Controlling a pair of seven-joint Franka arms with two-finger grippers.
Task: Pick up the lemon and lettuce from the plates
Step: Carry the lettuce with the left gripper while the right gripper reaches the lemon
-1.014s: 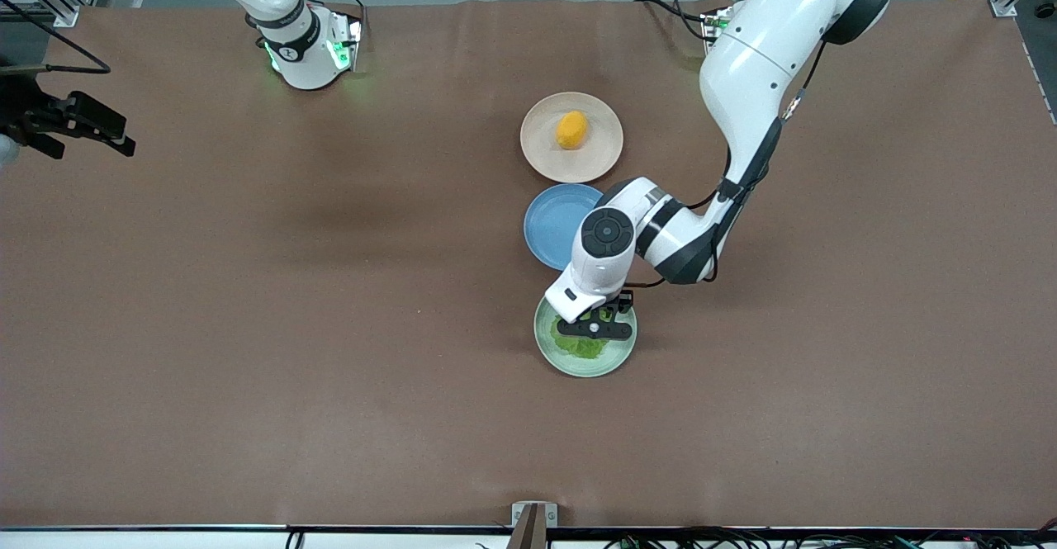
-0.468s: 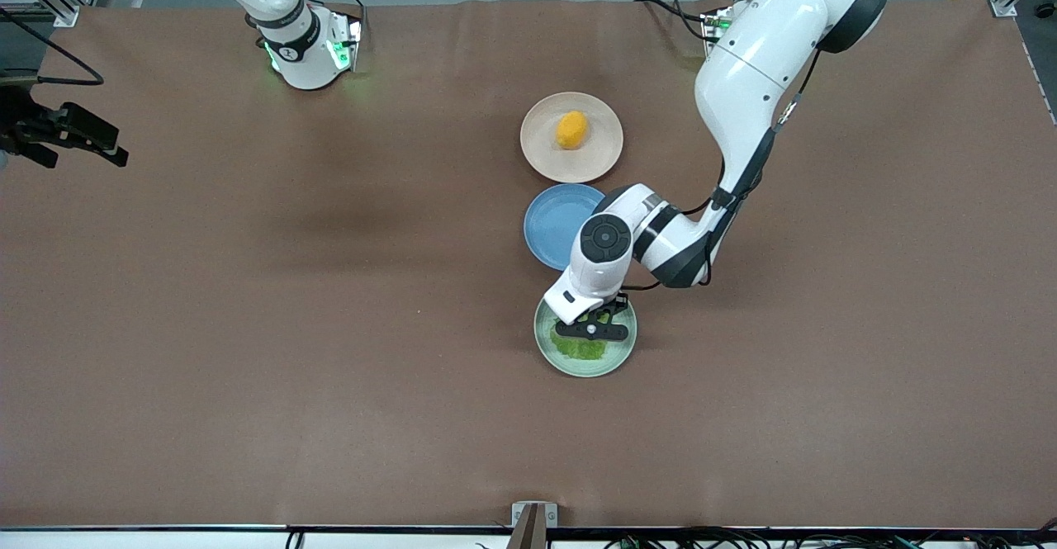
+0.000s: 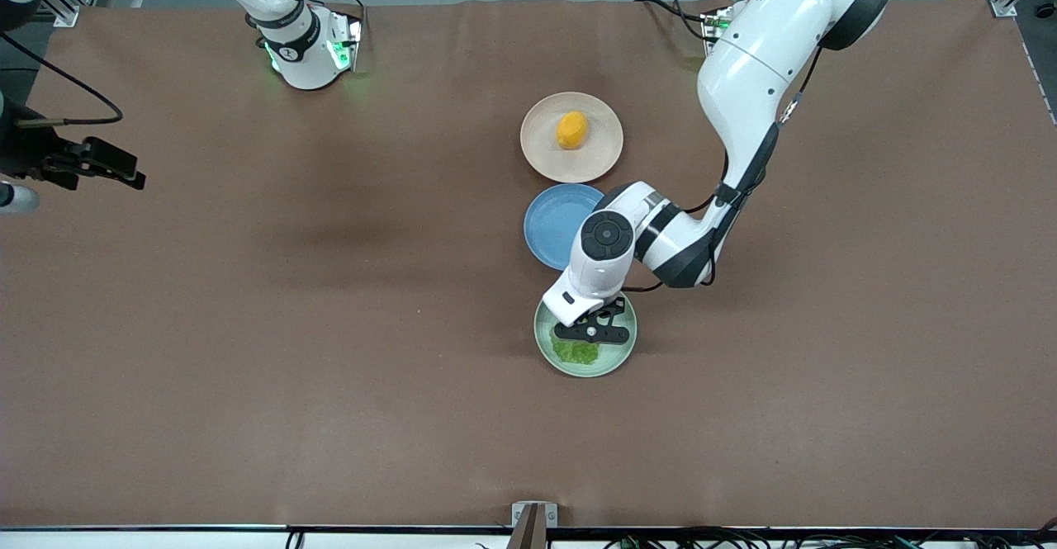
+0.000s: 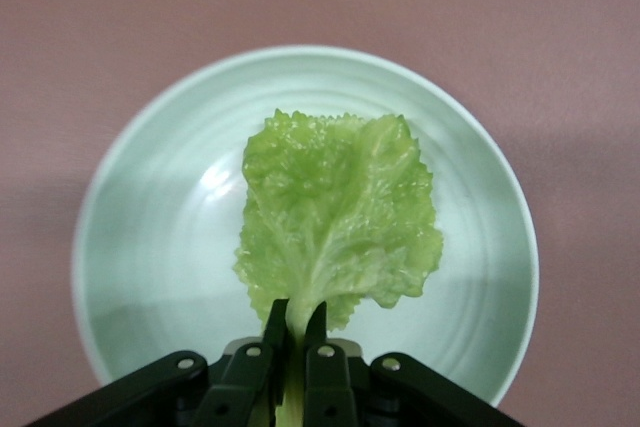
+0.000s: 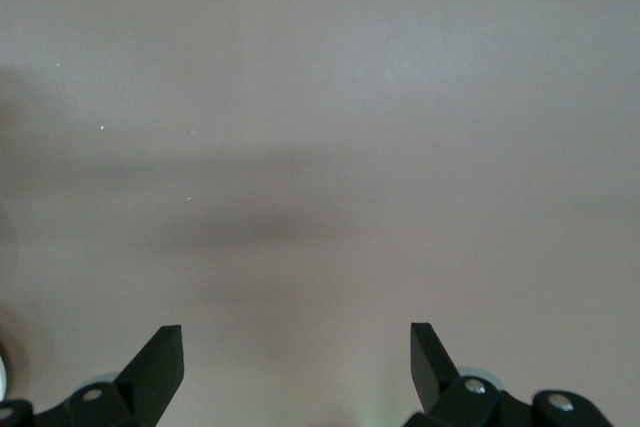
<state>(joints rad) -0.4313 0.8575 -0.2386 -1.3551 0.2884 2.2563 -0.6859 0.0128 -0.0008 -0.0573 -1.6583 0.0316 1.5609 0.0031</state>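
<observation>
The lettuce (image 3: 578, 352) lies over the mint green plate (image 3: 618, 357), the plate nearest the front camera. My left gripper (image 3: 593, 333) is low over this plate and shut on the leaf's pale stalk. In the left wrist view the fingers (image 4: 318, 332) pinch the stalk, and the crinkled leaf (image 4: 335, 212) spreads out over the plate (image 4: 150, 247). The lemon (image 3: 571, 130) sits alone on the beige-pink plate (image 3: 541, 149), farthest from the front camera. My right gripper (image 3: 132, 177) is open and empty over bare table at the right arm's end, as its wrist view (image 5: 297, 342) also shows.
An empty blue plate (image 3: 547, 223) lies between the two task plates, partly under the left arm's wrist. The three plates form a line along the middle of the brown table. The left arm's forearm hangs over the area beside the blue plate.
The left gripper has closed on the lettuce stalk, and less of the leaf shows past it in the front view. The right gripper has drifted a little over the table's end.
</observation>
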